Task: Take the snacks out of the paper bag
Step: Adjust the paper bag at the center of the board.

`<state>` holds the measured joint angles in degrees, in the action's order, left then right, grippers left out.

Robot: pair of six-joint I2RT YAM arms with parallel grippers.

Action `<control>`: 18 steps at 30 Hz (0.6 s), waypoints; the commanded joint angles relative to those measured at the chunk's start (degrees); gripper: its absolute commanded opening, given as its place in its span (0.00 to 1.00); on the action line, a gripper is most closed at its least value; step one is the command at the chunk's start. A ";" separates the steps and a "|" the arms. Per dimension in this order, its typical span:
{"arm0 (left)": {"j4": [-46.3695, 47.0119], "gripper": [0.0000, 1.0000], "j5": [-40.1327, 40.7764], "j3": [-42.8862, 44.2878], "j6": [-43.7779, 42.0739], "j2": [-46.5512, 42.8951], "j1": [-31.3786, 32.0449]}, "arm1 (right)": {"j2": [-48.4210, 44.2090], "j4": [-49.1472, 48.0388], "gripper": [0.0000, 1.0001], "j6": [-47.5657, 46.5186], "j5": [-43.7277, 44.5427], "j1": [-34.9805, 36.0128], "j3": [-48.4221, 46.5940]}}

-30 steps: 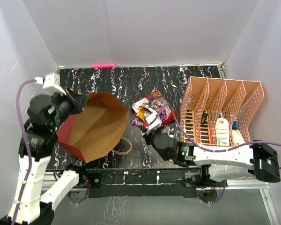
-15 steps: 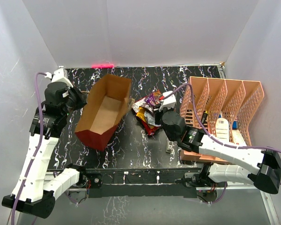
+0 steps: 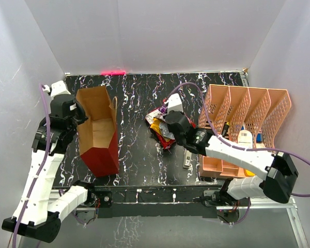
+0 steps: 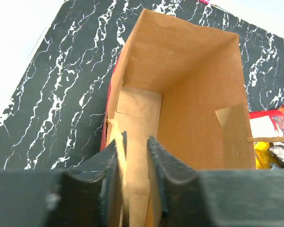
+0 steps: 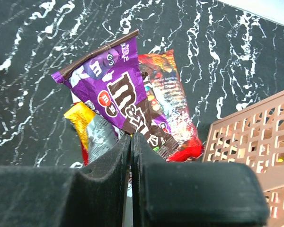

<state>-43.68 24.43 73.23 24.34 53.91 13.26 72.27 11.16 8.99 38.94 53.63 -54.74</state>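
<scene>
The paper bag (image 3: 98, 150), red outside and brown inside, stands upright and open at the table's left. Its inside looks empty in the left wrist view (image 4: 194, 94). My left gripper (image 3: 78, 116) straddles the bag's left rim. In its wrist view (image 4: 135, 142) the jaws stand slightly apart, with the paper edge against the left finger. The snacks (image 3: 156, 123) lie piled at mid-table. They include a purple packet (image 5: 118, 90), a red one (image 5: 165, 94) and a yellow-and-silver one (image 5: 92, 135). My right gripper (image 3: 165, 126) hangs just over them, jaws pressed together (image 5: 131, 137) and holding nothing.
A salmon-orange lattice file rack (image 3: 243, 124) stands at the right, close to my right arm, with a white bottle (image 3: 244, 142) in it. A slim grey gadget (image 3: 188, 160) lies on the table by the rack's front corner. White walls close in the sides and back.
The bag went from tilted, mouth facing me, to standing upright at the left. My right arm moved from just in front of the snack pile to over it.
</scene>
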 commanded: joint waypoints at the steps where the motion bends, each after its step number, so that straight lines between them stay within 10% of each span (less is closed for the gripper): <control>1: -0.10 0.30 2.89 -1.37 -1.59 -2.72 -0.25 | 3.43 4.85 0.07 -3.45 -0.51 -1.85 -6.97; 10: -4.14 0.76 1.53 1.36 -1.95 -5.96 -0.18 | 9.39 11.38 0.07 -6.46 -6.07 -6.60 -13.35; 18: -7.48 0.91 -3.81 7.91 -1.31 -7.33 -0.24 | 14.11 13.84 0.07 -5.77 -10.17 -8.86 -16.98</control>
<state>-48.77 23.57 76.86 23.09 47.64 13.26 85.54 24.56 3.09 31.33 45.34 -68.03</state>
